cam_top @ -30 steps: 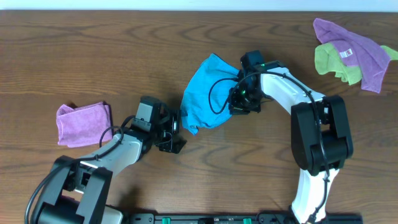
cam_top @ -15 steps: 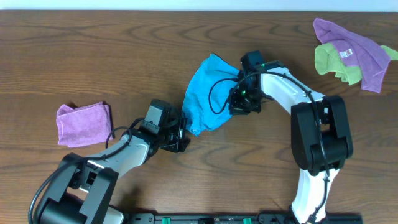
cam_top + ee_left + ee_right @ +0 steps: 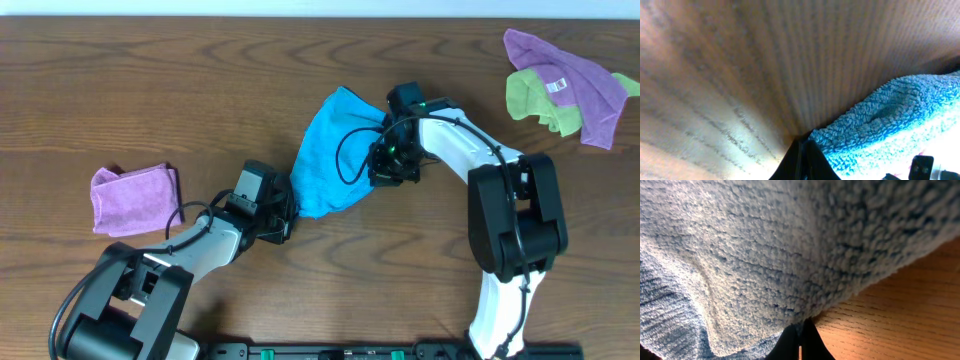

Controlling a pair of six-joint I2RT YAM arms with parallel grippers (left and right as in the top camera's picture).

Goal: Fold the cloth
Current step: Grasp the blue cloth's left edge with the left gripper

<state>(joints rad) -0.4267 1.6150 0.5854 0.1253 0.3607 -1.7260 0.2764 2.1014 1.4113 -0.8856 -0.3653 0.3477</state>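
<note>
Your left gripper (image 3: 287, 213) is pinched shut on the lower-left edge of the cloth (image 3: 328, 160). The cloth lies rumpled mid-way across the table (image 3: 120, 90). Your right gripper (image 3: 380, 166) is clamped on its right edge.

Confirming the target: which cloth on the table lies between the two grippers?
The sky-blue cloth at mid-table: the left gripper and right gripper are at its edges. The folded pink cloth, purple cloth and yellow-green cloth lie far aside.

Plain sky-blue cloth (image 3: 322, 150), brown wood-grain table (image 3: 150, 90)
</note>
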